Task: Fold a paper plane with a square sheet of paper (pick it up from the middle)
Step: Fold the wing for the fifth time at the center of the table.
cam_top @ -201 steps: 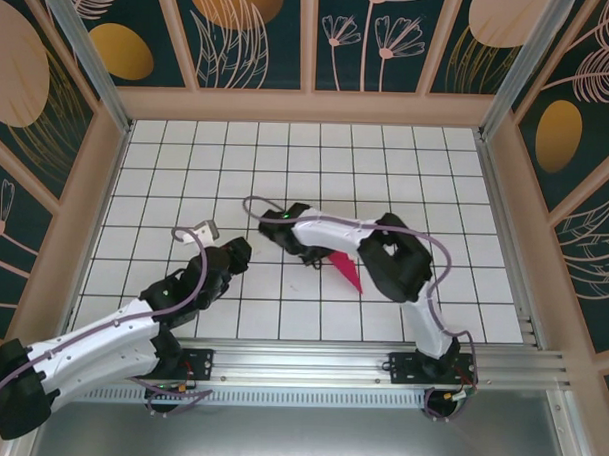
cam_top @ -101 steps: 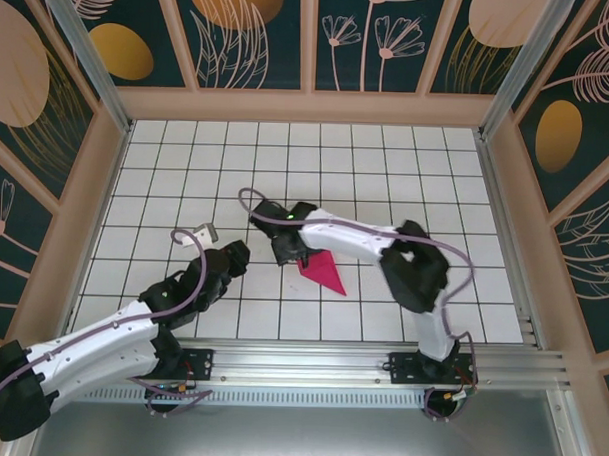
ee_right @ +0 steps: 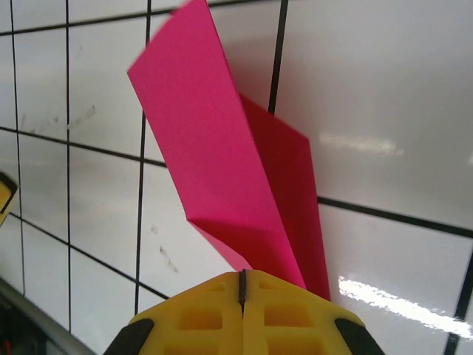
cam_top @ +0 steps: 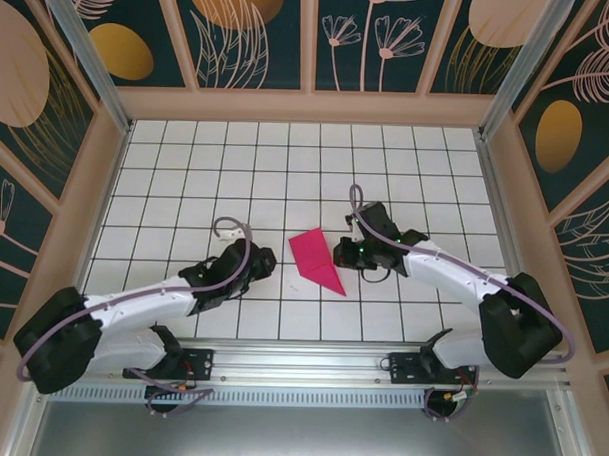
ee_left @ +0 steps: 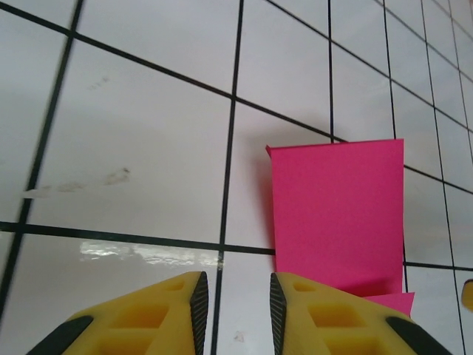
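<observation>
The square sheet of paper (cam_top: 315, 258) is found folded to a narrow point, one flap raised, on the counter (cam_top: 186, 174) between the arms; flattening of the wings is judged outstanding. The left end effector (ee_left: 235, 288) is held slightly spread and empty, and the right end effector (ee_right: 242, 279) is pressed together at the paper's edge.

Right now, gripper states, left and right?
Left gripper: open, empty.
Right gripper: closed at the folded pink paper; grip unclear.

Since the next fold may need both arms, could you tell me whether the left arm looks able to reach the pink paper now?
Probably yes: the left pincer stands open just short of the folded paper, bare tile between them; the right pincer sits shut at its opposite side.
</observation>
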{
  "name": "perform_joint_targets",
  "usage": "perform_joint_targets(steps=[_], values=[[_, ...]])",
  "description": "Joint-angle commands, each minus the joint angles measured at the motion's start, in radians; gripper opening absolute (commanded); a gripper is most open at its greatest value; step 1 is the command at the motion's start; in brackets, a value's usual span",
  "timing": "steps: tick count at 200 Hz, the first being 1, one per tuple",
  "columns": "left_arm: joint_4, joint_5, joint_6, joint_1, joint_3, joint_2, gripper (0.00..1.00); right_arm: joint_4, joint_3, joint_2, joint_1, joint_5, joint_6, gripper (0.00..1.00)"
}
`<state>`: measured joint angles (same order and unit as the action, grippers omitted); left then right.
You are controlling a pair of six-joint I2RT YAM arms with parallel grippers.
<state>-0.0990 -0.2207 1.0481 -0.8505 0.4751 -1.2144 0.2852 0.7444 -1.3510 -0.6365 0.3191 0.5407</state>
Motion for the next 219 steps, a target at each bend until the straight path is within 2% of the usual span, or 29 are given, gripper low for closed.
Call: perform_joint_targets(steps=[1,38,73,132,150,219], values=[[-0.08,0.093,0.003,-0.001,0.04,-0.078,0.3,-0.126,-0.034,-0.011,0.015,0.129,0.007,0.03],[-0.146,0.158,0.036,-0.001,0.07,-0.181,0.31,-0.156,-0.033,-0.079,0.026,0.172,-0.013,0.02],[-0.164,0.172,0.041,-0.001,0.085,-0.221,0.32,-0.151,-0.041,-0.114,0.035,0.128,-0.014,0.02],[-0.16,0.194,0.032,-0.001,0.123,-0.273,0.32,-0.215,-0.082,-0.181,0.084,0.152,-0.036,0.02],[-0.159,0.198,0.029,-0.001,0.134,-0.283,0.36,-0.242,-0.099,-0.206,0.123,0.174,-0.035,0.02],[-0.212,0.237,0.061,-0.002,0.166,-0.341,0.5,-0.308,-0.147,-0.237,0.155,0.201,-0.021,0.03]])
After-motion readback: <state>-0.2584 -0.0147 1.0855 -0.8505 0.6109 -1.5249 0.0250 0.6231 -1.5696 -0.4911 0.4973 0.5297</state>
